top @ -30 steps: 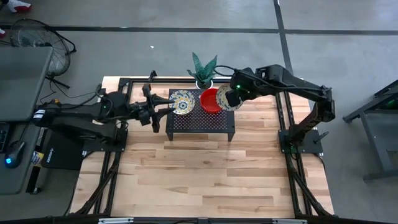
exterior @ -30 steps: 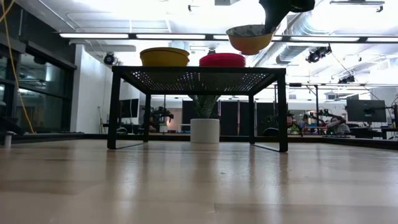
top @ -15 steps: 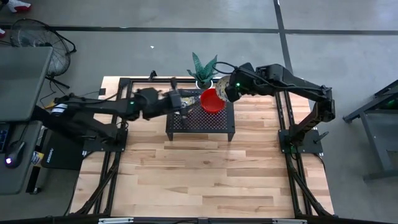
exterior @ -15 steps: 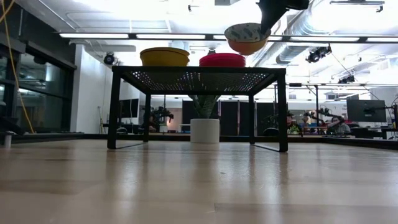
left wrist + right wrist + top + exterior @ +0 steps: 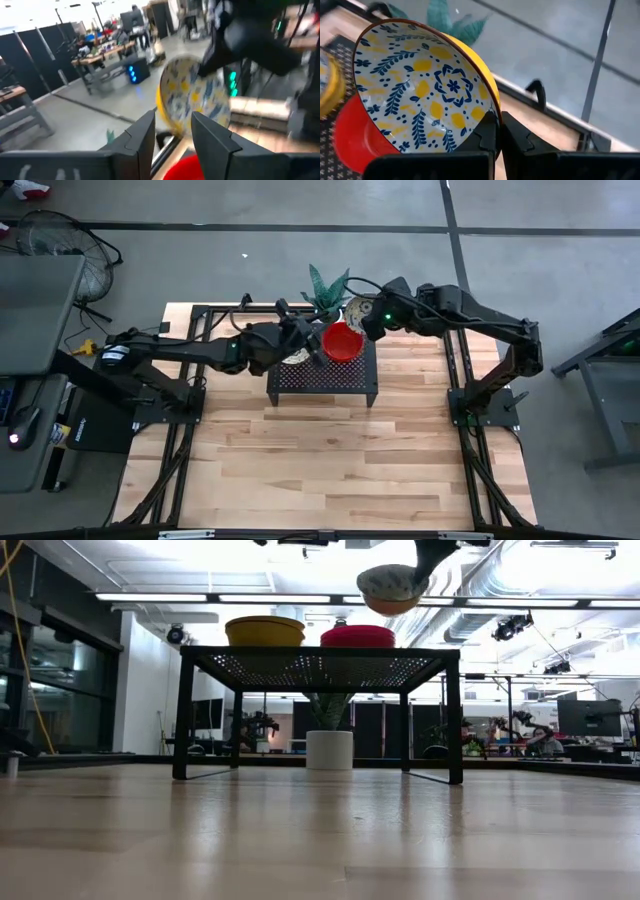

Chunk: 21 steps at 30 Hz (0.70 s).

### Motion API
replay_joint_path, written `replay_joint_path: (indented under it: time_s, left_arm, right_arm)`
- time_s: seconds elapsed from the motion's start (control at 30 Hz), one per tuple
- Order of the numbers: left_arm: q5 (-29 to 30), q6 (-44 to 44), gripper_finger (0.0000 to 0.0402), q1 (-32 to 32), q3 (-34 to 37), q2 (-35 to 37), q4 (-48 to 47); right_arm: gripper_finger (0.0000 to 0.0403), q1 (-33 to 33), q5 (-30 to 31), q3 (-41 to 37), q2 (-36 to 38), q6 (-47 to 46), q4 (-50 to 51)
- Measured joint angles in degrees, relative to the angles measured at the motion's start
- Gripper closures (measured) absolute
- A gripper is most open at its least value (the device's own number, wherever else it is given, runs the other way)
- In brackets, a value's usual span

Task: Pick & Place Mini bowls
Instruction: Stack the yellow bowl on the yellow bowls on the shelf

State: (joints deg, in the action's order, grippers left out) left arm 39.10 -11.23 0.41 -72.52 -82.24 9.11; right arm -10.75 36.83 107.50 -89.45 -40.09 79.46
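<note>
Held bowl: A patterned mini bowl (image 5: 427, 87), yellow outside with blue and yellow flowers inside, hung tilted in the air above the far right corner of the black mesh stand (image 5: 322, 376). In the low view it (image 5: 392, 587) sat higher than the stand's top.

Right gripper: The right gripper (image 5: 496, 131) was clamped on that bowl's rim, one finger inside, one outside. From above, the gripper (image 5: 372, 317) itself was hard to pick out against the dark arm.

Bowls on the stand: A red bowl (image 5: 342, 342) rested on the stand's far right part, just below the held bowl. A second patterned bowl (image 5: 294, 356) lay on the stand's far left part, mostly hidden from above by the left arm; from table height it (image 5: 265, 631) showed plainly as a yellow side next to the red bowl's (image 5: 358, 636). Whether either was a single bowl or a stack could not be told.

Left gripper: The left gripper (image 5: 172, 132) hovered over the stand's top, between the two resting bowls, fingers apart and holding nothing. Its view was blurred; the held bowl showed ahead of it.

Behind the stand: A plant in a white pot (image 5: 329, 749) stood on the table beyond the stand's far edge, its leaves (image 5: 327, 286) partly covered by the arms.

Table: The stand stood on the far half of the wooden table (image 5: 330, 470).
</note>
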Motion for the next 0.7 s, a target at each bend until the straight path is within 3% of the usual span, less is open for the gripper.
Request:
replay_joint_path:
  time_s: [0.23, 0.33, 0.7]
  left_arm:
    - [-5.51, 11.35, 0.0278, 2.66, -0.56, -1.84, 0.53]
    - [-8.39, 13.21, 0.0278, 3.32, -0.82, -2.98, 0.61]
    - [-10.04, 17.81, 0.0278, 3.71, -0.76, -5.60, 4.62]
  right_arm:
    - [0.0403, 2.85, 6.80, -0.02, 0.02, 3.10, -3.26]
    - [0.0403, 3.67, 9.03, -0.02, 0.28, 3.31, -3.51]
    - [0.0403, 6.44, 12.73, -0.02, 0.44, 6.04, -5.82]
